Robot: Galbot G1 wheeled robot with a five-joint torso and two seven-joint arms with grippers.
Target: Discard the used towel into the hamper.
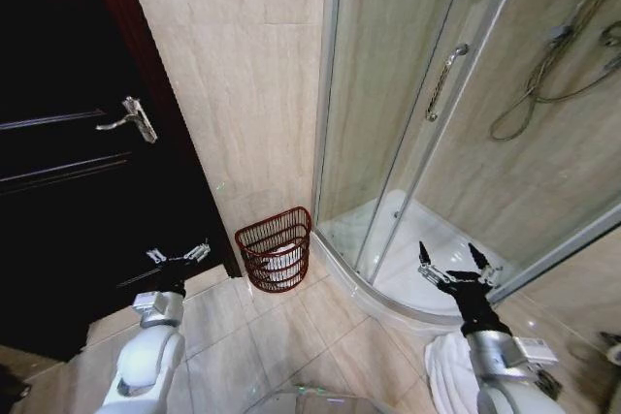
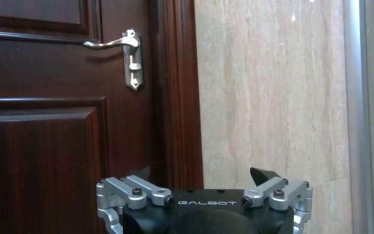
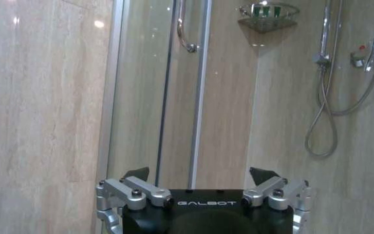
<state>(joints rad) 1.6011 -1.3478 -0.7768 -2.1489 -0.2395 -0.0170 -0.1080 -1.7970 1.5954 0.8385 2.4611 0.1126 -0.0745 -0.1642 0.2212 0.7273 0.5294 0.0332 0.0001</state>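
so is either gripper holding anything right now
Nothing is held: the left gripper and right gripper are both open and empty.

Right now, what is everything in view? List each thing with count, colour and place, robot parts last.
hamper: one, dark red-brown, on the floor against the wall between door and shower; something white lies inside.
white towel: one, on the floor beside the right arm.
door: one, dark brown, to the left, silver handle.
shower enclosure: one, glass, to the right, hose on its wall.
corner shelf: one, in the shower, green bottles on it.
left gripper: open, empty, before the door.
right gripper: open, empty, before the shower.
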